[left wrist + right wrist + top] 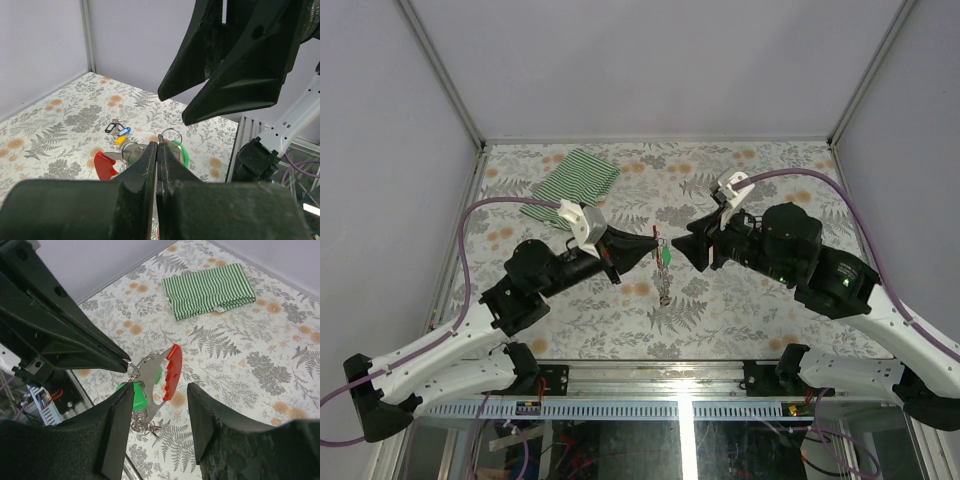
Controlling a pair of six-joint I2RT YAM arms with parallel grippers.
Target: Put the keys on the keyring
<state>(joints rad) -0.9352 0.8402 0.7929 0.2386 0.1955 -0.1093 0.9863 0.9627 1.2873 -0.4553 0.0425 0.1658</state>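
My left gripper (pixel 655 239) (pixel 159 143) is shut on a thin silvery wire ring (pixel 171 134) at the top of a hanging bunch. The bunch is the keyring with its red curved loop (pixel 173 371) on a silvery metal strip (pixel 150 374), plus keys with green tags (pixel 136 396) (pixel 666 256) and small rings below. It hangs above the table. My right gripper (pixel 160 394) (pixel 684 251) is open and empty, its jaws standing to the right of the bunch without touching it. In the left wrist view the right fingers (pixel 225 87) loom just beyond the ring.
A green-and-white striped cloth (pixel 572 180) (pixel 210 289) lies at the back left. A small black clip with blue and yellow tags (pixel 118 130) lies on the flowered table (pixel 760 300). Grey walls enclose the table on three sides.
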